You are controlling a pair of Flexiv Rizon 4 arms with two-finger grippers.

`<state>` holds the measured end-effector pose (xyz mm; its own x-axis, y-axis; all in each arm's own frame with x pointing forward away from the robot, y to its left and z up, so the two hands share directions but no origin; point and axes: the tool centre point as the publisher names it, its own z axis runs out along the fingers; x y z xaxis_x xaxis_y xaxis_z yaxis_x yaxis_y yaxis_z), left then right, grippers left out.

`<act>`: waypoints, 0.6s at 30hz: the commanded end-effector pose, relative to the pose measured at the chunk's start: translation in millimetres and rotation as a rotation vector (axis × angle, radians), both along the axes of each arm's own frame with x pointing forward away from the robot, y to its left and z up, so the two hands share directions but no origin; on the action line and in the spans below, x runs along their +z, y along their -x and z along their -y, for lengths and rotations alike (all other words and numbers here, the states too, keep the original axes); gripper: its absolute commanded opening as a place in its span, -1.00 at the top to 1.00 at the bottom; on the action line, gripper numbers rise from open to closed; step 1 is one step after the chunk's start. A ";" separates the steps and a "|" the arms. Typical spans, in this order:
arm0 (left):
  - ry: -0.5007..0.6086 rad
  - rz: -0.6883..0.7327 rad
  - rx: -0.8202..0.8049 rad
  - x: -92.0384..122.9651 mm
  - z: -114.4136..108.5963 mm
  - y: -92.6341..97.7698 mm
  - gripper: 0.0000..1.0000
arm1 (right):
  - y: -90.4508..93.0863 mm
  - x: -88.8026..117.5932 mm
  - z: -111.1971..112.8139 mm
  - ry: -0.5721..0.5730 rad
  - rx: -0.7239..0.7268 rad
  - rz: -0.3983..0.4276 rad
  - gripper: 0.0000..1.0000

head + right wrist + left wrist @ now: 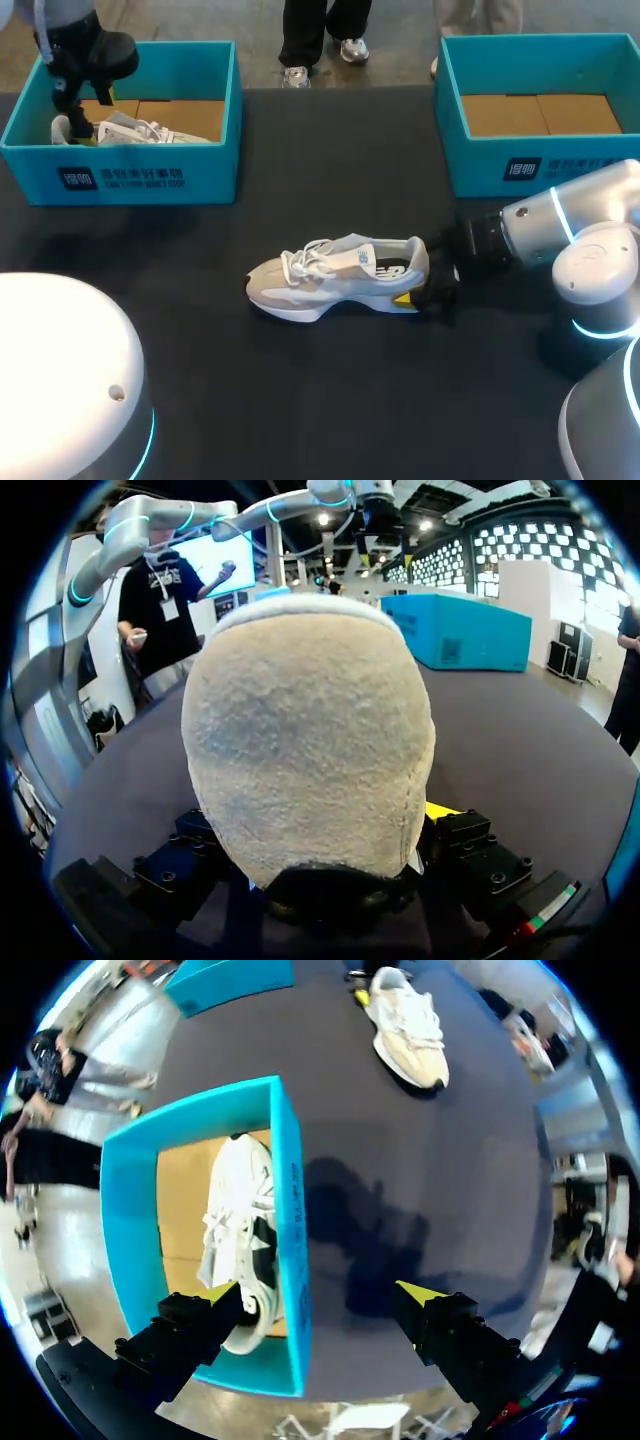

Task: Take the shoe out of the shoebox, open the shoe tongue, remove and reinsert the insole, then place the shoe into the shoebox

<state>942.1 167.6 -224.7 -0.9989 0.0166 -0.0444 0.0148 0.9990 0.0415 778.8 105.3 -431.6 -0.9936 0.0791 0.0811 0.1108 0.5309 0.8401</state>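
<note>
From above, the shoe stands upright on the table, toe toward the left box. The right gripper is at its heel. One yellow tip shows against the heel's near side and the other is behind the shoe. The right box shows only its cardboard floor. The left gripper hangs above the left box over a second shoe, whose heel end it covers.

At the left wrist, the left gripper is spread wide and holds nothing. One finger is above the left box over the second shoe, the other outside the wall. The shoe lies well ahead on the table.

At the right wrist, the heel of the shoe fills the view, pinched in the right gripper. One fingertip presses its side and the heel hides the other. The rest of the shoe is out of sight behind the heel. The left box stands beyond.
</note>
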 end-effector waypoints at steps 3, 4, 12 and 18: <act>0.023 0.033 0.470 11.1 9.9 24.6 -1.00 | 1.7 -12.2 -6.6 0.002 0.001 -0.001 1.00; 0.016 0.044 0.509 11.9 12.4 27.7 -1.00 | 1.7 -12.2 -6.6 0.002 0.001 -0.001 1.00; -0.025 0.122 0.837 14.3 32.3 40.6 -1.00 | 1.7 -12.2 -6.6 0.002 0.001 -0.001 1.00; -0.032 0.056 0.981 11.5 24.1 47.1 -1.00 | 1.7 -12.2 -6.6 0.002 0.001 -0.001 1.00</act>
